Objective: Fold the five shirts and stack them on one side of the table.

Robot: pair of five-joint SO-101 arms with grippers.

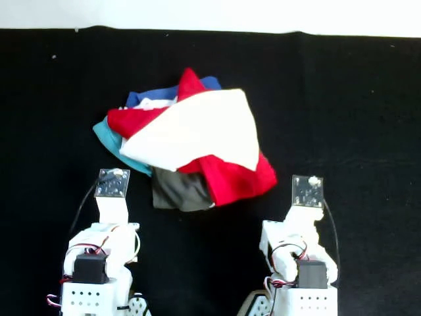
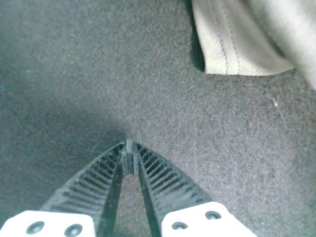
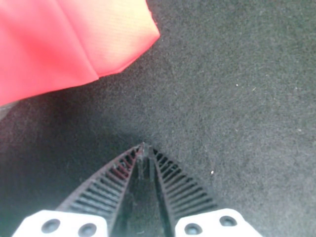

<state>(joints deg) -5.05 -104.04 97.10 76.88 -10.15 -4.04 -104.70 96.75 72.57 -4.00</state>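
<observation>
Five crumpled shirts are heaped in one pile [image 1: 187,148] on the black table cloth [image 1: 355,99]. The pile is topped by a cream shirt [image 1: 197,128]. A red shirt [image 1: 233,178] is spread beneath it and spills out at the pile's near right edge. A teal shirt [image 1: 112,141] is seen at the pile's left edge, a blue shirt [image 1: 148,97] at its far edge, and a dark grey shirt [image 1: 181,189] at its near edge. The left gripper [image 2: 129,145] is held just off the near left of the pile, close to the stitched hem of the dark grey shirt. Its fingertips are pressed together with nothing between them. The right gripper [image 3: 143,147] is held off the pile's near right side, beside a corner of the red shirt, and is likewise closed to a point and empty. Bare cloth lies under both.
</observation>
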